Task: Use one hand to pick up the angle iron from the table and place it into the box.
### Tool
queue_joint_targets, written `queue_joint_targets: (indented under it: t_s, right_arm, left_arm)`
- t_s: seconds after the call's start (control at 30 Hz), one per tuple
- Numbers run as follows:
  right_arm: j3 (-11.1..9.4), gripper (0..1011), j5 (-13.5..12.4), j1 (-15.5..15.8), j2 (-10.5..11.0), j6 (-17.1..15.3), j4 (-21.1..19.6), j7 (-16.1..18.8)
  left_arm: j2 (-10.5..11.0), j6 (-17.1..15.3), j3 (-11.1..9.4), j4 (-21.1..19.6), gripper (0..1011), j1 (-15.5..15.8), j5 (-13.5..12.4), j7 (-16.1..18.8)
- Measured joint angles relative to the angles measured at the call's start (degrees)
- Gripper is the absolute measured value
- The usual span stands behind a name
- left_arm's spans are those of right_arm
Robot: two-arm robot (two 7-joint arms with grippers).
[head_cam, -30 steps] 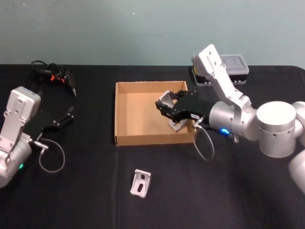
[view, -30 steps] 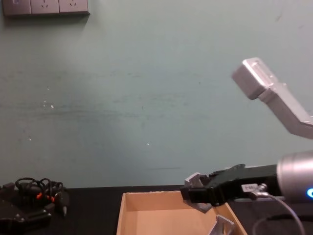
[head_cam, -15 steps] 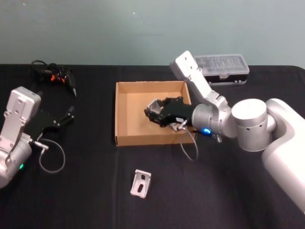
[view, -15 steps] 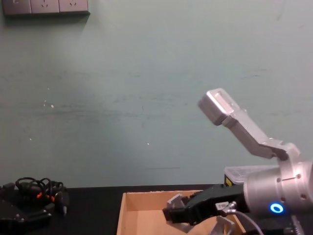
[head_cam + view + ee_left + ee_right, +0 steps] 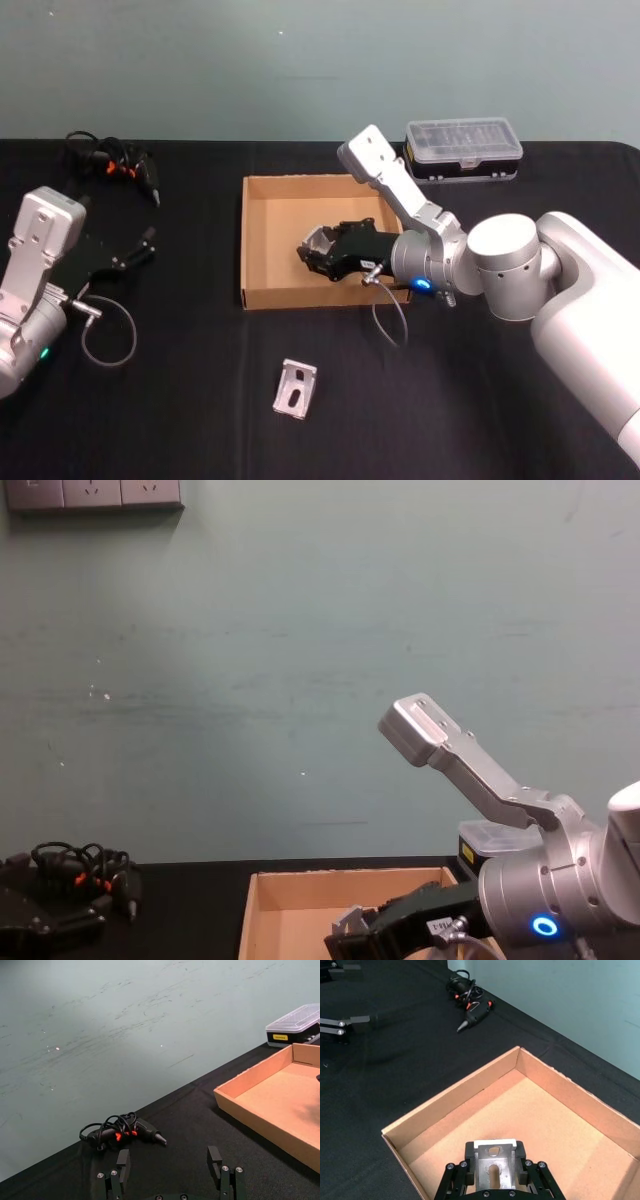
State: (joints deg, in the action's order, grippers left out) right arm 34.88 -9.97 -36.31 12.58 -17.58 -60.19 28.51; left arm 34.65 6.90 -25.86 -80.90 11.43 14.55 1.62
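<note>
Moving toward 9 o'clock over the last second, the right gripper (image 5: 322,252) has carried its angle iron (image 5: 493,1165) from beside the box's 3 o'clock wall to about the middle of the box (image 5: 243,235), and the arm's silver elbow link has swung down with it, uncovering the plastic case (image 5: 463,148) behind. The angle iron is a small grey bracket with a slot in its face, and the black jaws are clamped on its two sides, as the right wrist view shows. It is over the tan floor of the box, inside the low walls; whether it rests on the cardboard cannot be made out. A second angle iron (image 5: 297,388) lies loose on the black table (image 5: 180,420) at 6 o'clock from the box, well apart from it and from both grippers. The clear-lidded plastic case sits at 2 o'clock from the box, near the back edge of the table. At 10 o'clock lies a corded tool (image 5: 118,162) with orange marks, its black cable bundled beside it. The left gripper (image 5: 169,1162) is out at 9 o'clock from the box, well apart from it, low above the table with its jaws apart and nothing between them.
</note>
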Motion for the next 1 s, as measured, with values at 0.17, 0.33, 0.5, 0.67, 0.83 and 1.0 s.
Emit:
queue_joint_targets:
  t_s: [0.17, 0.33, 0.5, 0.67, 0.83, 1.0]
  right_arm:
    - [-0.15, 507, 0.56, 0.0, -0.17, -0.17, 0.28, 0.34]
    - [-0.62, 628, 0.91, 0.27, -0.14, -0.24, -0.01, 0.31]
    - [-1.45, 797, 0.97, 1.11, 0.35, -0.29, -1.76, -0.11]
    - [-2.77, 942, 0.95, 2.81, 1.73, -0.6, -5.93, -0.99]
    - [-4.18, 1004, 0.56, 5.59, 3.96, -1.27, -12.33, -1.5]
    - [-4.75, 1004, -0.07, 8.36, 6.82, -2.33, -19.23, -0.81]
  left_arm:
    - [0.0, 0.0, 0.0, 0.0, 1011, 0.0, 0.0, 0.0]
    - [0.0, 0.0, 0.0, 0.0, 1011, 0.0, 0.0, 0.0]
    - [0.0, 0.0, 0.0, 0.0, 1011, 0.0, 0.0, 0.0]
    - [0.0, 0.0, 0.0, 0.0, 1011, 0.0, 0.0, 0.0]
    - [0.0, 0.0, 0.0, 0.0, 1011, 0.0, 0.0, 0.0]
    - [0.0, 0.0, 0.0, 0.0, 1011, 0.0, 0.0, 0.0]
